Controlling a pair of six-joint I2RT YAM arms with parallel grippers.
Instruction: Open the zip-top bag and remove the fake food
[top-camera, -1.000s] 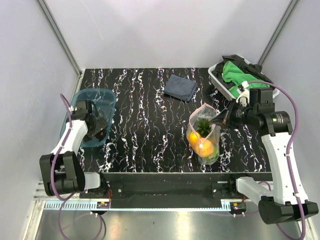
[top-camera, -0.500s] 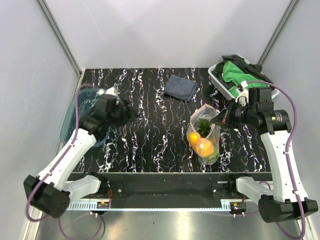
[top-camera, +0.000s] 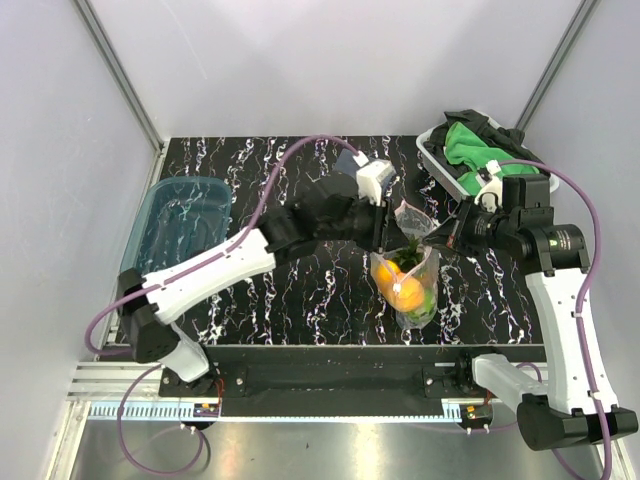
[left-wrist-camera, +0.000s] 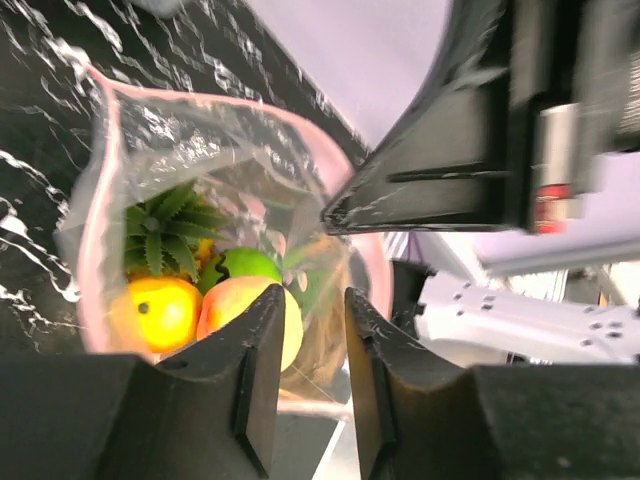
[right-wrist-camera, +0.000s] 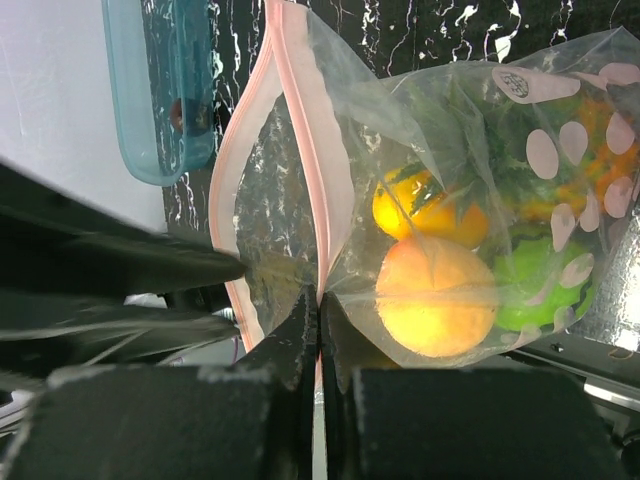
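1. Since the earlier frames the left arm has swung away from the blue tub (top-camera: 150, 215) at the counter's left edge. It now reaches across the middle of the counter (top-camera: 280, 290) to the zip-top bag (top-camera: 410, 218). The right arm has barely shifted.
2. The bag stands right of centre, toward the near edge, with its mouth up. The pink zip strip is parted, so the mouth gapes.
3. The left hand (left-wrist-camera: 312, 295) is at the mouth's left side. Its fingers are apart with a narrow gap. The fruit shows through that gap, and nothing is visibly pinched between them.
4. The right hand (right-wrist-camera: 318, 300) is at the mouth's right side. Its fingers are pressed together on the bag's plastic at the pink strip, holding that side up.
5. One dark red piece of the fake food (top-camera: 403, 290) is in the blue tub; the rest is inside the bag, low down. The left wrist view shows a spiky leafy green piece (left-wrist-camera: 165, 225), a green ball (left-wrist-camera: 248, 265) and two orange-yellow rounded pieces side by side below them.
6. In the right wrist view the two orange-yellow pieces lie against the clear wall, and the green ball is beside the lower one.
7. A white basket (top-camera: 440, 165) holding green cloths (top-camera: 470, 150) sits at the far right corner.
8. A grey cloth (top-camera: 345, 160) lies near the far edge, partly hidden behind the left arm.
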